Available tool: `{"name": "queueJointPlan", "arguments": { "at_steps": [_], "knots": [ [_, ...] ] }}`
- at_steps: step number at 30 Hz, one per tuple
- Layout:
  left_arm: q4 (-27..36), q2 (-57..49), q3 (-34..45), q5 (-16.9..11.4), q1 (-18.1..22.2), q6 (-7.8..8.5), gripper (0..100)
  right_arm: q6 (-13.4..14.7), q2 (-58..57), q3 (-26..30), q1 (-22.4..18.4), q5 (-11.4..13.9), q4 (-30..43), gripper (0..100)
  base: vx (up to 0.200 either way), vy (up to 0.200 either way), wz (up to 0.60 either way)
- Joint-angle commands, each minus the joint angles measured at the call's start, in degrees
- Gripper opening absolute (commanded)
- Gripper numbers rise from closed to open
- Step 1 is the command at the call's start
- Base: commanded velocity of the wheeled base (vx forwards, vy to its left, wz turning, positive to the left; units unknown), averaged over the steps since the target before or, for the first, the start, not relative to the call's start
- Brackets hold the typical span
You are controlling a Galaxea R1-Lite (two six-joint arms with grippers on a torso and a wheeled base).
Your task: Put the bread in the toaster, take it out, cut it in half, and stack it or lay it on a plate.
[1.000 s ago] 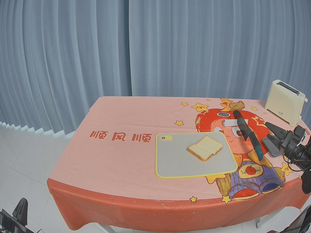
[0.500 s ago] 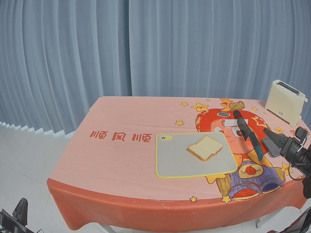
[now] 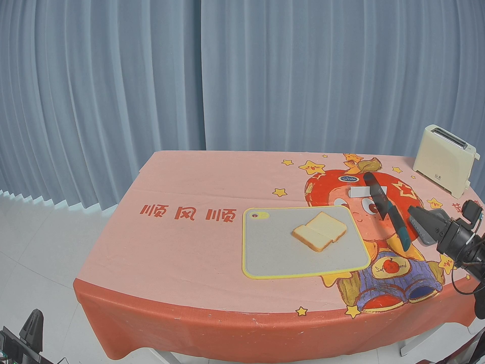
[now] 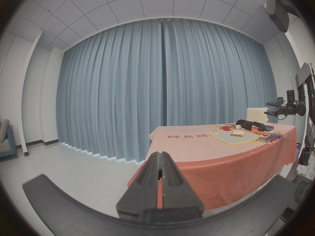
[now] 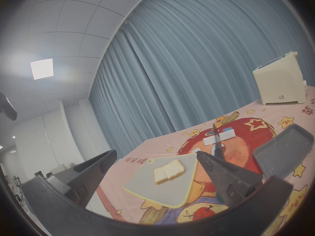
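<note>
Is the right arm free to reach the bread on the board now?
Likely yes: the right gripper, jaws open, hangs beside the knife, facing the bread; only the knife lies between them.

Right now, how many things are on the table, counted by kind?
Bread pieces: 2
Cutting board: 1
Knife: 1
Toaster: 1
Grey tray: 1
White block: 1
Total: 7

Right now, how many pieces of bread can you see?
2. One piece lies near the cutting board's middle; the other piece touches it on the side toward the knife. The toaster's inside is hidden.
</note>
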Motion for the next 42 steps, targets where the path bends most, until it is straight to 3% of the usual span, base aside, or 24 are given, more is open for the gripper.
{"name": "queueJointPlan", "arguments": {
  "at_steps": [1,11,17,19,23,27,32,34,41,42],
  "knots": [
    [-0.01,-0.14,1.01,0.00,0.00,0.02,0,-0.08,-3.17,0.24,2.39,0.02,-0.58,100,0.000,0.000,0.00],
    [-0.01,-0.14,1.01,0.00,0.00,0.02,0,-1.05,-8.35,-1.78,3.53,-0.06,-0.58,100,0.000,0.000,0.00],
    [-0.01,-0.14,1.01,0.00,0.00,0.02,0,-2.37,-8.88,-4.59,7.22,0.02,-0.58,100,0.000,0.000,0.00],
    [-0.01,-0.14,1.01,0.00,0.00,0.02,0,-4.39,-8.53,-5.64,10.74,0.11,-0.49,100,0.000,0.000,0.00],
    [-0.01,-0.14,1.01,0.00,0.00,0.02,0,-5.71,-6.15,-8.81,14.87,0.11,-0.49,100,0.000,0.000,0.00],
    [-0.01,-0.14,1.01,0.00,0.00,0.02,0,-6.76,-2.99,-11.53,14.95,-0.15,-0.58,100,0.000,0.000,0.00],
    [-0.01,-0.14,1.01,0.00,0.00,0.02,0,-9.75,-1.06,-9.51,14.69,-0.24,-0.58,100,0.000,0.000,0.00],
    [-0.01,-0.14,1.01,0.00,0.00,0.02,0,-12.30,0.09,-9.60,14.16,-0.94,-0.58,100,0.000,0.000,0.00],
    [-0.01,-0.14,1.01,0.00,0.00,0.02,0,-14.06,2.55,-10.13,14.60,-3.32,-0.58,100,0.000,0.000,0.00],
    [-0.01,-0.14,1.01,0.00,0.00,0.02,0,-15.29,3.34,-9.95,14.60,-3.76,-0.58,100,0.000,0.000,0.00]
  ]
}}
